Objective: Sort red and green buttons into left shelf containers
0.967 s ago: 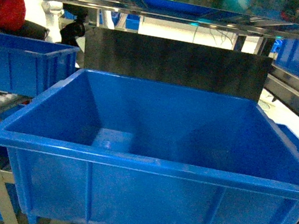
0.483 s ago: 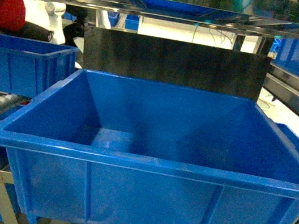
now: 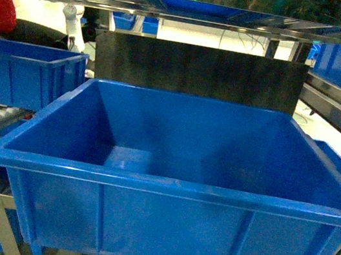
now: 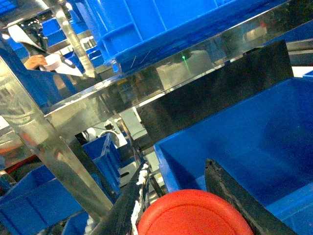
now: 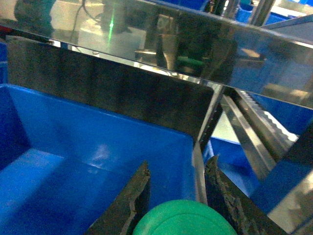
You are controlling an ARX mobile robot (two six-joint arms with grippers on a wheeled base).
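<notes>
Over the near blue bin (image 3: 173, 187), little has changed beyond the red shape far left sliding outward and a dark gripper arm appearing at the right edge. Your left jaws grip the red button (image 4: 195, 215) and your right jaws the green button (image 5: 183, 219); drops remain.

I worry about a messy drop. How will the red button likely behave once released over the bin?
The red button shows a round, domed cap between the left tool's fingers, so it may roll or tip on landing. The bin has smooth, glossy walls and floor, so it could slide or bounce. Its walls look deep, so it should probably stay inside.
</notes>
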